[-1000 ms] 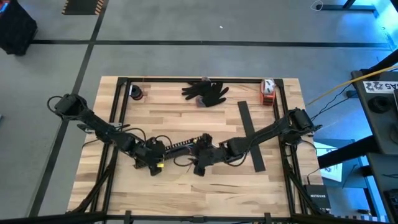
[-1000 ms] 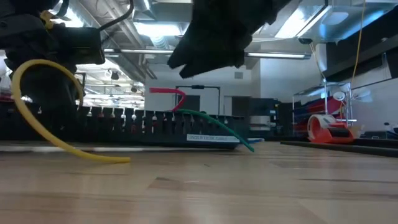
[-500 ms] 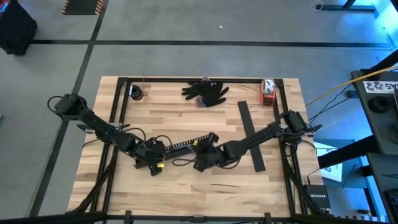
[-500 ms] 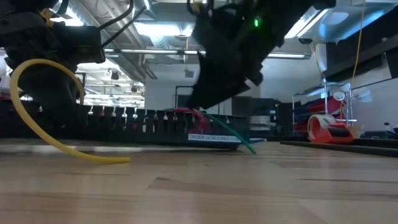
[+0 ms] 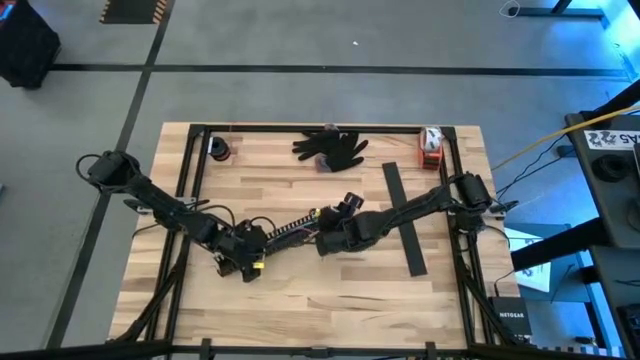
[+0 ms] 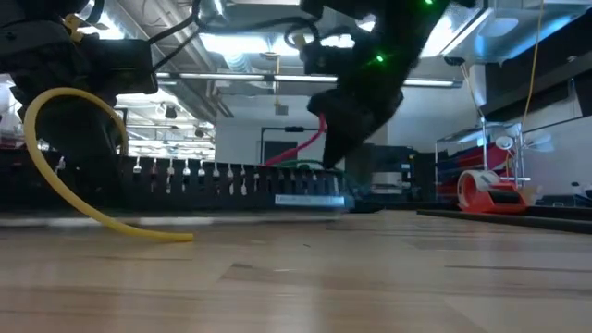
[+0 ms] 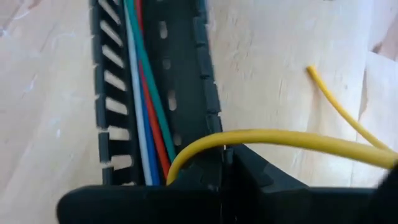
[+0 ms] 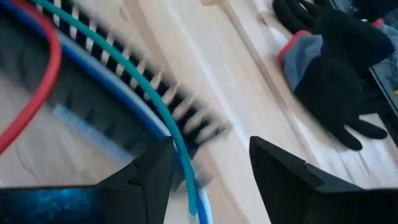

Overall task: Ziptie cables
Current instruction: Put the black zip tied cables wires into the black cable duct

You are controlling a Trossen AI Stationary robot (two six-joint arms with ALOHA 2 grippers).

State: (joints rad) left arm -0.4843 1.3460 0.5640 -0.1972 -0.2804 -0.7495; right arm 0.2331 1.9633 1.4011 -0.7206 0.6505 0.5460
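The cables (image 7: pixel 146 112), white, blue, red and green, lie along the black slotted channel (image 5: pixel 290 232) at the table's middle. A yellow wire (image 6: pixel 55 176) loops out at the channel's left end, its free end on the wood. My left gripper (image 5: pixel 245 262) is shut at that left end. My right gripper (image 5: pixel 325 238) is open over the channel's right end, tipped down. There the green and blue wires (image 8: pixel 177 140) run between its fingers, and the red wire (image 6: pixel 305 143) rises beside it. My left gripper is shut at the channel's left end, where the wires (image 7: pixel 158 168) and the yellow loop (image 7: pixel 186 152) run in under its fingers; the fingers themselves hide the place of contact. It comes slanting down from the table's left. My right gripper has the green wire close against one finger (image 8: pixel 155 177); I cannot tell whether it touches.
Black gloves (image 5: pixel 330 148) lie at the far middle. A red and white tape dispenser (image 5: pixel 430 147) stands at the far right and a small roll (image 5: pixel 220 150) at the far left. A long flat black strip (image 5: pixel 403 215) lies right of the channel. A dark metal frame (image 5: pixel 190 180) borders the table.
My right gripper has gone from the channel's near side toward the table's far edge, onto the channel's right end, and has tipped further down. The green wire end that lay on the wood beside the channel no longer rests there, and the red wire now slants up toward the gripper.
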